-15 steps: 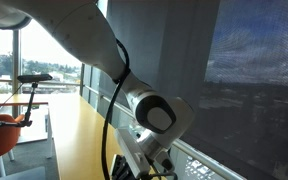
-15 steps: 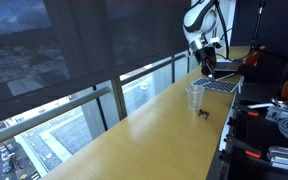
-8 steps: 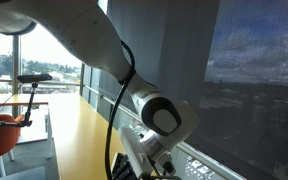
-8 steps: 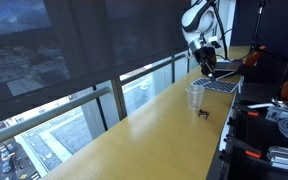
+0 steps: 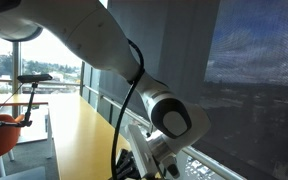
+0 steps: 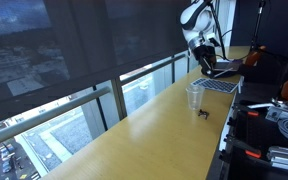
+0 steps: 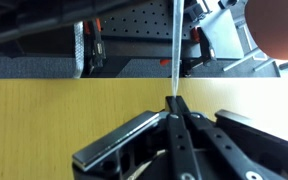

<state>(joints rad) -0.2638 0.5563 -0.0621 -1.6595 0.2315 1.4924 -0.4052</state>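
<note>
My gripper (image 7: 174, 104) is shut on a thin pale straw-like stick (image 7: 174, 50) that stands out straight from the fingertips. In an exterior view the gripper (image 6: 206, 65) hangs above the long wooden counter (image 6: 134, 135), a little beyond and above a clear plastic cup (image 6: 194, 96). A small black object (image 6: 203, 113) lies on the counter just in front of the cup. In an exterior view much of the arm shows, close up.
An open laptop (image 6: 220, 85) lies on the counter past the cup. Dark window blinds (image 6: 74, 50) run along the counter's far side. Cables and equipment (image 6: 274, 125) lie beside the counter's near edge. A black perforated board (image 7: 134, 35) lies beyond the counter's edge in the wrist view.
The arm's wrist has shifted a little to the right and lower in the close exterior view. The gripper stays shut on the stick.
</note>
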